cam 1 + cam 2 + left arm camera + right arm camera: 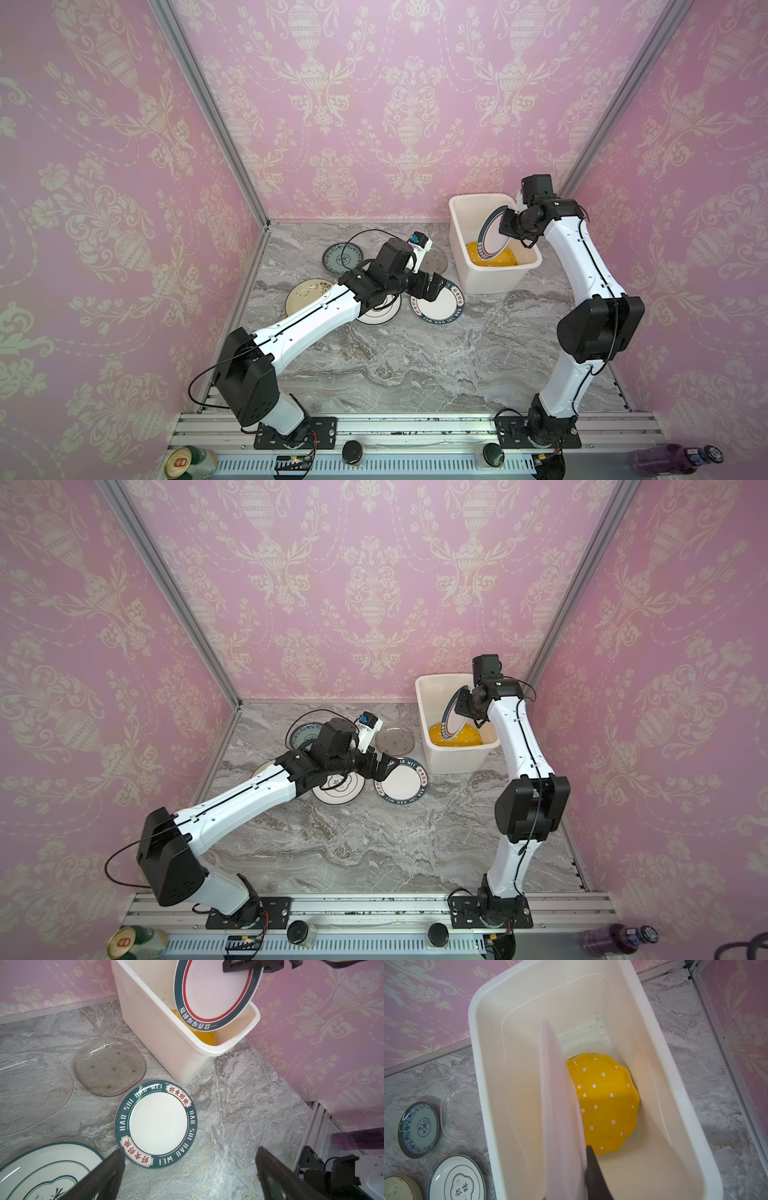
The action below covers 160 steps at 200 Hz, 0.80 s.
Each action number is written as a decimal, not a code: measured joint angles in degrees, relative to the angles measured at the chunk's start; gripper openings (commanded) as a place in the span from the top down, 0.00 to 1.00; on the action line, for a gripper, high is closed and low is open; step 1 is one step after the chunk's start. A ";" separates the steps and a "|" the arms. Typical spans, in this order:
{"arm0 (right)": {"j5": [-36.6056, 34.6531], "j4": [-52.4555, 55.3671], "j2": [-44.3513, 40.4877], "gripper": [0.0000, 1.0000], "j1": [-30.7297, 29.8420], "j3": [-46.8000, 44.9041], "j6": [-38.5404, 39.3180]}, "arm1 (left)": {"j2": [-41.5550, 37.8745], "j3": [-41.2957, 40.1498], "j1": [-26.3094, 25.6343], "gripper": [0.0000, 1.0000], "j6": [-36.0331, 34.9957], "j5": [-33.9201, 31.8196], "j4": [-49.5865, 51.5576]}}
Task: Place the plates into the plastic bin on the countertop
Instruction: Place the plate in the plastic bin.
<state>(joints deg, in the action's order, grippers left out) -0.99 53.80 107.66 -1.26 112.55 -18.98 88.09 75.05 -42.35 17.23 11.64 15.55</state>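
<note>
- Presently, the right gripper point(504, 225) is clamped on the upper rim of a dark-rimmed white plate point(214, 995). The plate hangs steeply tilted, its lower edge inside the plastic bin point(494, 278).
- An orange dotted plate point(606, 1101) already lies on the bin floor at one end, just beside the hanging plate.
- Judged best practice: lower the plate until its edge nears the orange plate, lay it flatter, and only then part the jaws. A drop from this height onto its edge risks a chip or a bounce.
- Obstruction: the bin's walls flank the plate closely, so the wrist should descend straight and clear of the rolled rim.
- The left gripper point(438, 286) is spread fully wide and empty, poised over the edge of the HAO WEI plate point(155, 1124).
- Awaiting transfer on the countertop point(415, 361) are:
  - a smoky glass plate point(110, 1066);
  - a clear glass plate point(31, 1093);
  - a green-lined white plate point(41, 1172);
  - a teal patterned plate point(418, 1129);
  - a cream floral plate point(305, 295).
</note>
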 measured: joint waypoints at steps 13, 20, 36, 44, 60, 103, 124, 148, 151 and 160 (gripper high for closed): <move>-0.26 -0.15 1.11 1.00 -0.22 0.00 0.94 | 0.24 0.00 0.24 0.01 0.00 0.26 -0.46; -0.42 -0.33 1.75 1.00 -0.44 0.00 1.27 | 0.46 0.00 0.46 0.01 0.00 0.46 -0.74; -0.52 -0.61 2.99 1.00 -1.09 0.00 2.29 | 1.14 0.00 0.81 0.01 0.00 0.96 -1.14; -0.50 -0.74 3.61 1.00 -1.42 -0.02 2.78 | 1.55 0.00 0.98 0.01 0.00 1.25 -1.20; -0.28 -1.46 3.98 1.00 -1.90 -0.90 3.69 | 2.14 0.00 1.25 0.01 0.00 1.57 -1.22; 1.31 -2.43 5.73 1.00 -2.25 -1.66 5.86 | 3.06 0.00 1.33 0.01 0.00 2.10 -1.29; 1.70 -2.47 7.43 1.00 -2.25 -1.68 6.60 | 3.54 0.00 1.33 0.01 0.00 2.58 -1.33; 2.21 -2.47 8.33 1.00 -2.21 -2.43 7.04 | 4.13 0.02 1.33 0.01 -0.02 3.08 -1.33; 2.25 -2.47 8.37 1.00 -2.21 -2.54 7.04 | 4.22 0.02 1.31 0.01 -0.02 3.10 -1.33; 2.49 -2.38 8.39 1.00 -2.21 -2.78 7.04 | 4.52 0.04 1.33 0.01 -0.04 3.26 -1.33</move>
<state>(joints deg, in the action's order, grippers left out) 1.50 51.42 116.05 -3.46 109.78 -11.94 92.62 75.09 -41.01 17.19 14.90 14.22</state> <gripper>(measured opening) 0.119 0.994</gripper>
